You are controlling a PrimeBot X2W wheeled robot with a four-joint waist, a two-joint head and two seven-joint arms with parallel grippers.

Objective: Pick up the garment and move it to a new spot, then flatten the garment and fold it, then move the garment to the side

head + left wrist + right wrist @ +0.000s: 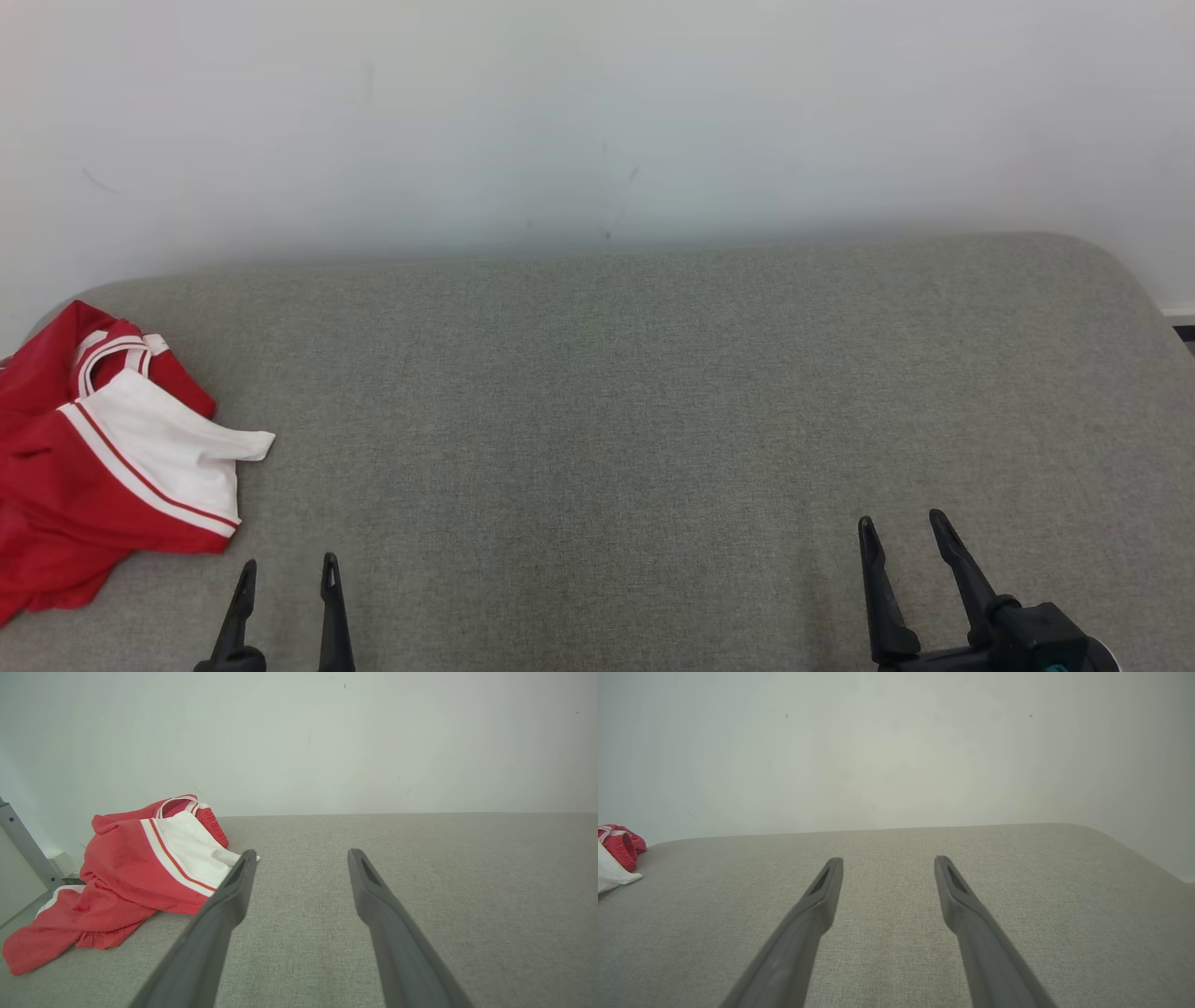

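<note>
Well, garment (93,467) just left of L claw (289,562); it, R claw (901,519) spread, empty.

Red-and-white garment (103,467) lies crumpled at far left of grey upholstered surface (597,392), part trailing over the left edge. Left gripper (289,562) low, just right of the garment, fingers apart, holding nothing. Right gripper (901,517) well apart at lower right, fingers spread, empty. Pale wall (597,112) behind.
</note>
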